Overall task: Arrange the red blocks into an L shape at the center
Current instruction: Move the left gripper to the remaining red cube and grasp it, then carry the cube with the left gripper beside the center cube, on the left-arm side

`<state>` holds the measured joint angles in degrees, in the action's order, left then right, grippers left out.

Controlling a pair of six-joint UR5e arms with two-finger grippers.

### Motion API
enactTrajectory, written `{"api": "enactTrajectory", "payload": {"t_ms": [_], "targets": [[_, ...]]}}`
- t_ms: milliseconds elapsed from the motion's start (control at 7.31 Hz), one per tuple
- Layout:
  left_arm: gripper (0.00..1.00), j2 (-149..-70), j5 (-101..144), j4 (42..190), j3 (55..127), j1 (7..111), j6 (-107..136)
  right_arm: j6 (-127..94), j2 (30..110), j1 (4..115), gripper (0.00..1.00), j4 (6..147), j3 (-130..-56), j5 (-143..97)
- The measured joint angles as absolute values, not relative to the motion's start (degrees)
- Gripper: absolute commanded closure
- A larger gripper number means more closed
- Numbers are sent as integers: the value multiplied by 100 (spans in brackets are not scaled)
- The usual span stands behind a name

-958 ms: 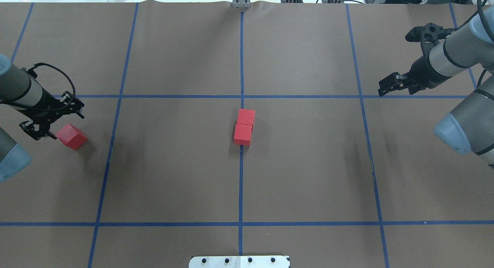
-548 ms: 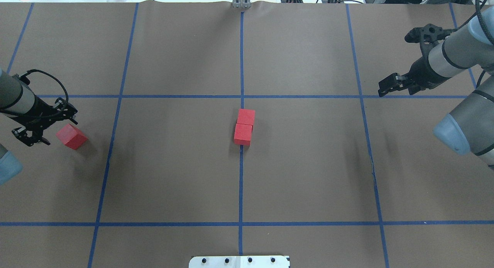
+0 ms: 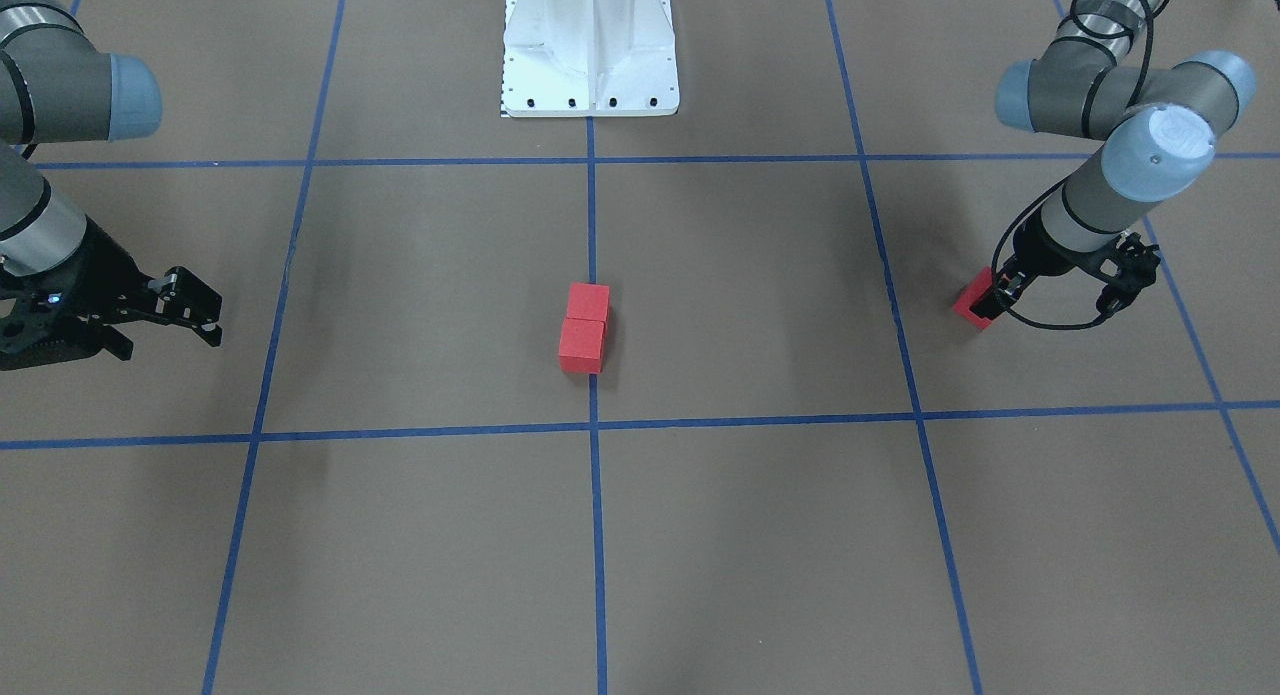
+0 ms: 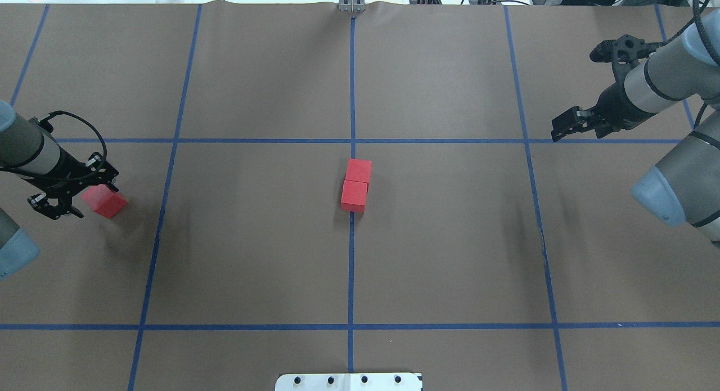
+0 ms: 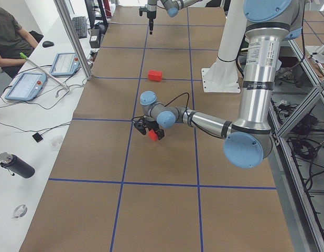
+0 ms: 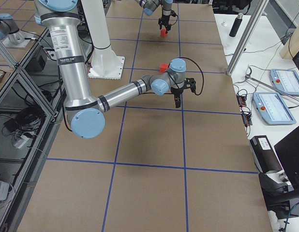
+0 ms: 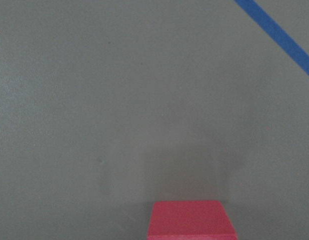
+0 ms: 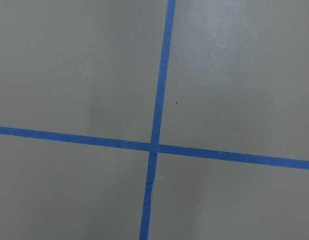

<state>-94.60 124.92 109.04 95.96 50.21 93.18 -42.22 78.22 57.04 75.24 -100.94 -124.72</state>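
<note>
Two red blocks (image 4: 359, 170) (image 4: 354, 196) touch end to end on the middle blue tape line (image 4: 351, 87), at the center; they also show in the front view (image 3: 584, 325). The third red block (image 4: 107, 203) lies far left on the table, on the right in the front view (image 3: 970, 306). My left gripper (image 4: 76, 189) is open and hovers over that block's left edge; the left wrist view shows the block (image 7: 191, 219) at the bottom edge. My right gripper (image 4: 559, 129) is open and empty, raised at the far right, above a tape crossing (image 8: 153, 147).
The robot's white base (image 3: 588, 45) stands at the table's near edge on the middle line. The table's far edge carries a metal post (image 4: 352, 0) and cables.
My left gripper drew back to the left, then came back right, and now covers the lone block's left corner. The blocks and the right arm stayed put.
</note>
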Motion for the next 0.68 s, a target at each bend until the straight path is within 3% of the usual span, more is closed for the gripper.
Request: {"api": "enactTrajectory", "payload": {"t_ms": [411,684], "targets": [[100,-10014,12534,10701,9561,5052,9300,-4219,7822,5704,1,7523,-10074,-12472],[100,-11251,12526,9472,9523,5130,9426,-4219,7822,5704,1,7523,-10063,-12472]]}}
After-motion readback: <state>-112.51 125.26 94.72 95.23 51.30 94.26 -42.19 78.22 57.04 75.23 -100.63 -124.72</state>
